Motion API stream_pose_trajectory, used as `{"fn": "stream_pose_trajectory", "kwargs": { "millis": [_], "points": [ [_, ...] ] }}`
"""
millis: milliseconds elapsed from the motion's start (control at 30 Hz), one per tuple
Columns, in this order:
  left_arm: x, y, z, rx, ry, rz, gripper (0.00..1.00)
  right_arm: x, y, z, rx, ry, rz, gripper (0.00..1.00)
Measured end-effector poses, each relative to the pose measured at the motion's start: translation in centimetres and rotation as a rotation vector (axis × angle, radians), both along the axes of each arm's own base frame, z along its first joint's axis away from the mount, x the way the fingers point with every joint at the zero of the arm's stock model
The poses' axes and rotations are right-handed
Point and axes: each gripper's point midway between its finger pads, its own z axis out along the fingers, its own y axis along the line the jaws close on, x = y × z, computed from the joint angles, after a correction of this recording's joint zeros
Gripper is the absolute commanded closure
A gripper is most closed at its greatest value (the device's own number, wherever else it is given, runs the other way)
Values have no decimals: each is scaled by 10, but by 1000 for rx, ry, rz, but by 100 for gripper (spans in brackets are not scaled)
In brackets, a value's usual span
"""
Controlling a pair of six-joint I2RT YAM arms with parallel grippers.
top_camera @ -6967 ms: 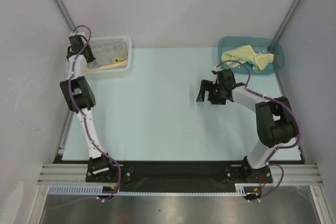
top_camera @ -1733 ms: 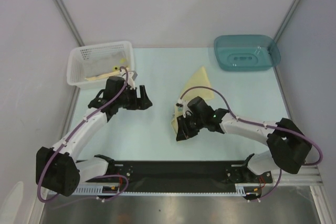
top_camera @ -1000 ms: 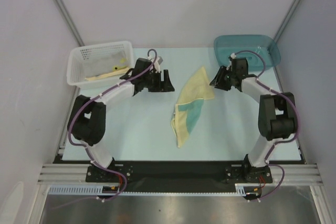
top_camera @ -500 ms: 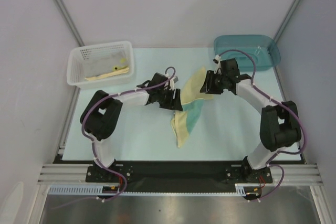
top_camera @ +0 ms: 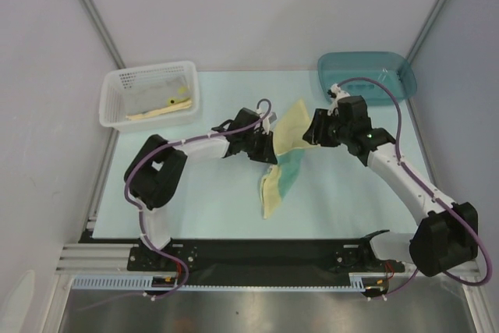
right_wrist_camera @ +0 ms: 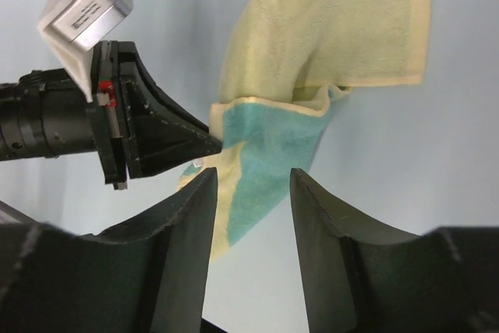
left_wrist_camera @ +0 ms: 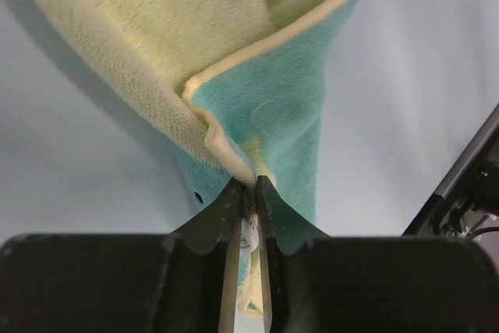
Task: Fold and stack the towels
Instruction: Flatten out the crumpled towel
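Looks like the left end effector [left_wrist_camera: 248,186] pinches the towel [left_wrist_camera: 265,107] edge, I guess to spread it; the right end effector [right_wrist_camera: 253,178] hangs open, empty.

Pale blue-green table [top_camera: 203,200], seen from above. At its far left corner stood a white mesh basket [top_camera: 150,120]; at its far right corner, a teal plastic bin [top_camera: 366,64], well apart from the basket. Between them, near the middle of the surface, lay one rumpled towel [top_camera: 282,173], pale yellow with a teal face showing at its centre, stretched lengthwise from the far side towards the near side. A black plate [top_camera: 265,253] ran along the near edge.
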Motion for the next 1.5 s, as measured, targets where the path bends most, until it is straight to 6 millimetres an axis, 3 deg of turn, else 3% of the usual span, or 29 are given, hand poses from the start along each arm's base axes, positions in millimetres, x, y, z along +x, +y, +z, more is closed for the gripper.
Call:
{"fn": "stream_pose_trajectory", "kwargs": {
  "millis": [100,133,167,200,233,367,500,633,833,900,1000,1167,1333,1500],
  "points": [
    [-8,-16,11,-31,-27,-35,62,-3,-17,-3,12,4,-41,50],
    [-12,-20,14,-37,-34,-46,60,-3,-23,-5,12,11,-58,50],
    [-16,-25,18,-45,-41,-55,60,-2,-27,-7,12,18,-72,50],
    [-19,-29,21,-52,-47,-66,70,-2,-31,-10,10,27,-86,50],
    [-22,-32,24,-58,-50,-73,72,-2,-34,-12,9,34,-95,50],
    [-28,-37,27,-66,-54,-91,69,-9,-34,-25,8,70,-93,50],
    [-29,-37,30,-73,-52,-90,59,-14,-27,-31,15,93,-81,53],
    [-37,-21,43,-56,-81,-60,50,-17,-6,-45,-10,137,-46,57],
    [-56,23,80,-34,-184,25,44,-17,60,-59,-56,148,184,55],
    [-66,39,81,-29,-196,58,41,-12,80,-56,-60,119,316,54],
    [-88,60,67,-20,-175,78,40,2,98,-52,-79,56,479,53],
    [-114,77,43,-11,-120,78,40,27,117,-56,-59,30,698,52],
    [-126,78,42,-79,-124,64,40,38,123,-82,-29,106,845,53],
    [-132,78,39,-125,-139,56,40,35,126,-115,-31,190,935,53]
  ]
}}
